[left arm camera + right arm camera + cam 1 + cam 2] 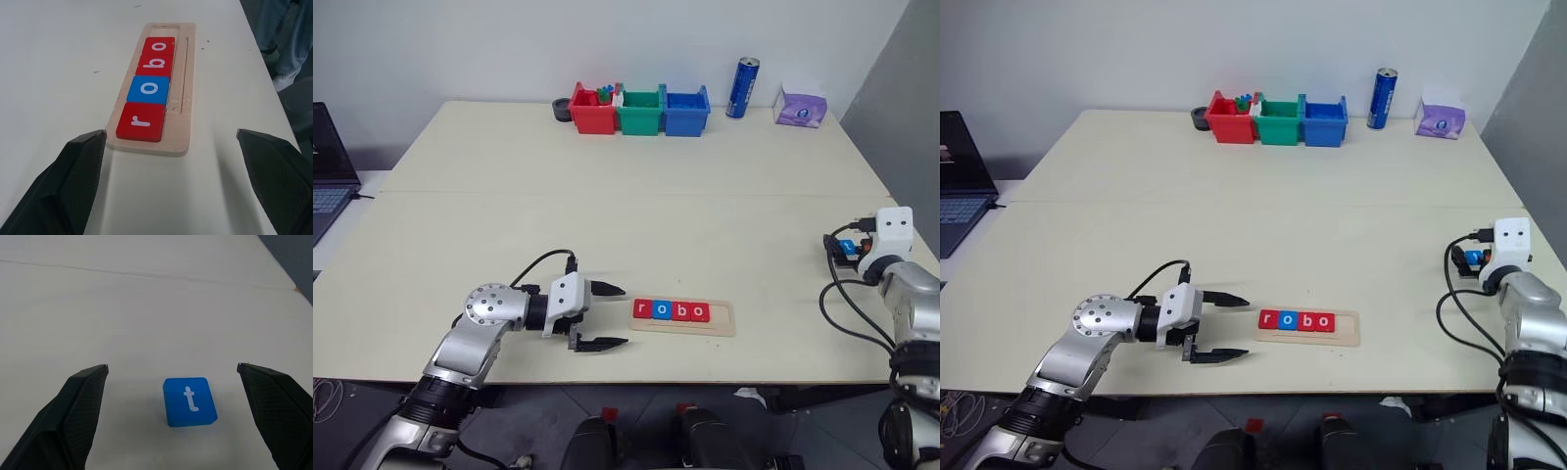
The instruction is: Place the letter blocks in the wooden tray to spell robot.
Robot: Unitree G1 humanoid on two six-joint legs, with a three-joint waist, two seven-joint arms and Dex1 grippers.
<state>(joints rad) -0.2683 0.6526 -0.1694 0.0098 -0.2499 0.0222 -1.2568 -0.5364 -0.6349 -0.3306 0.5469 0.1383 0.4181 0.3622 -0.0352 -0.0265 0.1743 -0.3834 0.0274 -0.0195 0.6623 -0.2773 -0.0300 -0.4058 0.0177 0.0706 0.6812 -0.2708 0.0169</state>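
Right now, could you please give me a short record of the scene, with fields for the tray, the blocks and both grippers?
wooden tray: near the table's front edge, one free slot at its right end
blocks in tray: red r, blue o, red b, red o
t block: blue, flat on the table at the right
left gripper: open, empty, pointing at the tray's left end
right gripper: open, fingers either side of the t block, not touching
word so far: robo
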